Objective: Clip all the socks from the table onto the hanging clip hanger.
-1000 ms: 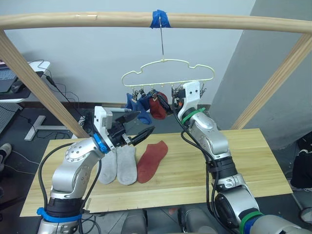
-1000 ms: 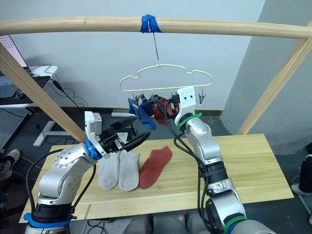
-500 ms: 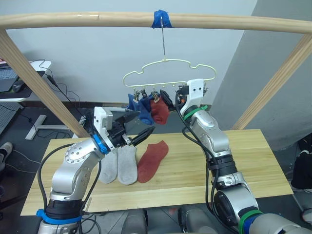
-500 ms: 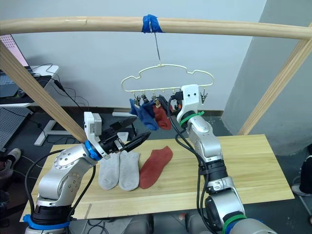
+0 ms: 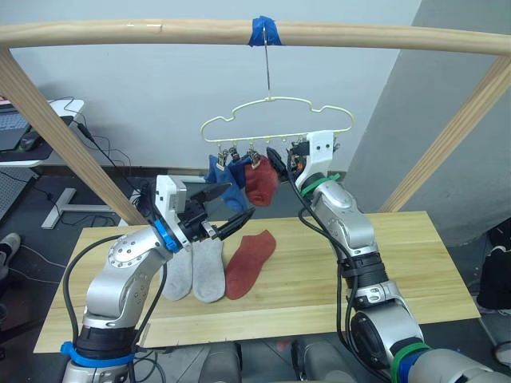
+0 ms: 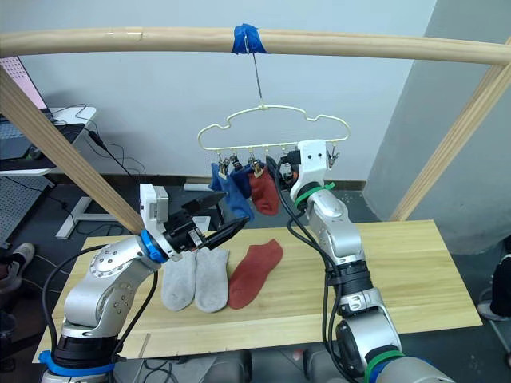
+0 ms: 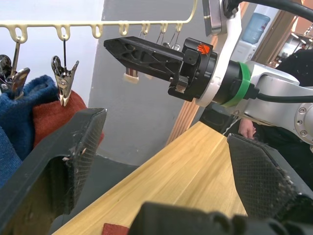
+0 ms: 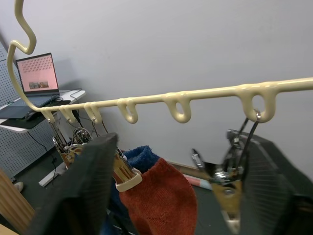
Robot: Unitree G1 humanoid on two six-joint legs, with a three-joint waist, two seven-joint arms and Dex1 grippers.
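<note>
The pale-yellow clip hanger (image 5: 275,120) hangs from the pole. Two blue socks (image 5: 223,179) and one rust red sock (image 5: 259,182) are clipped to it. On the table (image 5: 415,263) lie two light grey socks (image 5: 196,270) side by side, with a rust red sock (image 5: 249,259) next to them. My right gripper (image 5: 279,162) is up at the clip row, open, just right of the hung red sock (image 8: 156,200), and a free metal clip (image 8: 234,196) sits between its fingers. My left gripper (image 5: 231,206) hovers open and empty above the grey socks, below the blue ones.
The round wooden pole frame (image 5: 359,36) spans the scene, with slanted legs at both sides of the table. A desk with a laptop (image 5: 24,136) and cables stands beyond the table's left end. The right half of the tabletop is bare wood.
My right gripper has drawn slightly off the hung red sock, which now hangs free from its clip. The left gripper has stayed in place.
</note>
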